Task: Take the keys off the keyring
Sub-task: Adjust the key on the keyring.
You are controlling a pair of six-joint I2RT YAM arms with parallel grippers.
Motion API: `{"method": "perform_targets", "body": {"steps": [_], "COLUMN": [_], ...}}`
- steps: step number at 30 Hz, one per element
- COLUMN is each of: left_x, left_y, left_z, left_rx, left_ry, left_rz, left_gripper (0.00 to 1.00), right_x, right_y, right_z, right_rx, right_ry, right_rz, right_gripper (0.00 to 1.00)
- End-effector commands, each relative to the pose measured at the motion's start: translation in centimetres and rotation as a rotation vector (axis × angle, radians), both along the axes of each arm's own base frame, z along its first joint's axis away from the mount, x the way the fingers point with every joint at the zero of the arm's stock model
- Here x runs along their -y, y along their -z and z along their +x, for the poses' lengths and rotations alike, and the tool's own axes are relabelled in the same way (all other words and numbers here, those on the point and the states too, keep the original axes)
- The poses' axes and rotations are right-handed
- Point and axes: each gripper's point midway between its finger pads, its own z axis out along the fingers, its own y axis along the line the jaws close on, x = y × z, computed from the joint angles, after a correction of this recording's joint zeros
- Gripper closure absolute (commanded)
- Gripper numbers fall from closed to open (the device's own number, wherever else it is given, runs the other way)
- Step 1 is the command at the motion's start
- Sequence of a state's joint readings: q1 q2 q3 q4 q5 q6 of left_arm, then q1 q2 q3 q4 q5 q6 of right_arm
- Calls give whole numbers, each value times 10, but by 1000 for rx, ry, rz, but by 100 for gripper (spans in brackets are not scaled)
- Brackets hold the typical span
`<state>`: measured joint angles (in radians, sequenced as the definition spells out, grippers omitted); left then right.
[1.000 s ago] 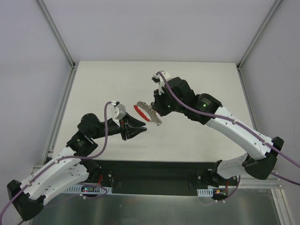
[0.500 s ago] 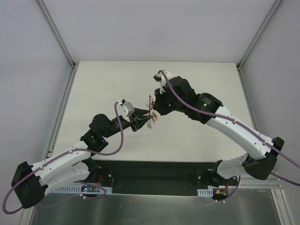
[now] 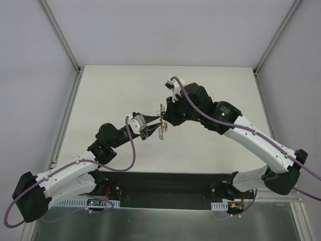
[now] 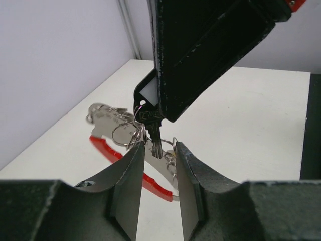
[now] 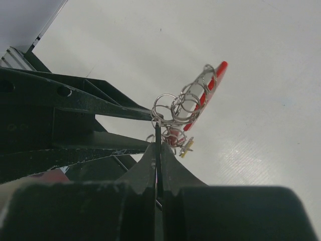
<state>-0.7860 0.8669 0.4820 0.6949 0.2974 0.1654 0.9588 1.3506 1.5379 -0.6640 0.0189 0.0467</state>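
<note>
Hanging above the table (image 4: 241, 125), the keyring (image 4: 124, 134) served as marker. On its near side the left gripper (image 4: 157, 155) stood parted, fingers (image 4: 125, 191) flanking a blade of the keys (image 4: 154, 138) without pinching. Just beyond the keyring, the right gripper (image 5: 158, 150) was clamped shut on that key's head.

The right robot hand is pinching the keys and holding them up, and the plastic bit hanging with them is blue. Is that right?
Not quite. The plastic bit is red, not blue; the left wrist view shows it plainly. The rest is right: the right gripper is pinched shut on the keys and holds them up above the table.
</note>
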Motion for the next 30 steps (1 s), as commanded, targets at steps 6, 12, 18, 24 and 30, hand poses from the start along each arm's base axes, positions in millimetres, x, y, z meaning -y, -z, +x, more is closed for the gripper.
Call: {"method": "perform_targets", "body": {"steps": [6, 12, 18, 24, 30], "left_x": [4, 3, 1, 2, 2], "left_y": [-18, -21, -20, -24, -26], "left_z": [-17, -15, -16, -22, -22], "left_rx": [119, 123, 131, 143, 151], "left_ry": [85, 72, 68, 97, 97], "left_rz": [11, 11, 21, 27, 24], "left_gripper": [69, 71, 72, 72, 74], "right_x": [-1, 2, 5, 5, 6], "right_y": [-34, -32, -29, -30, -29], "right_z": [-13, -16, -18, -19, -20], "right_rx": [58, 64, 84, 88, 90], "right_ry": [-71, -80, -108, -123, -128], "right_rz": [122, 120, 92, 85, 80], "right_gripper": [99, 99, 99, 99, 99]}}
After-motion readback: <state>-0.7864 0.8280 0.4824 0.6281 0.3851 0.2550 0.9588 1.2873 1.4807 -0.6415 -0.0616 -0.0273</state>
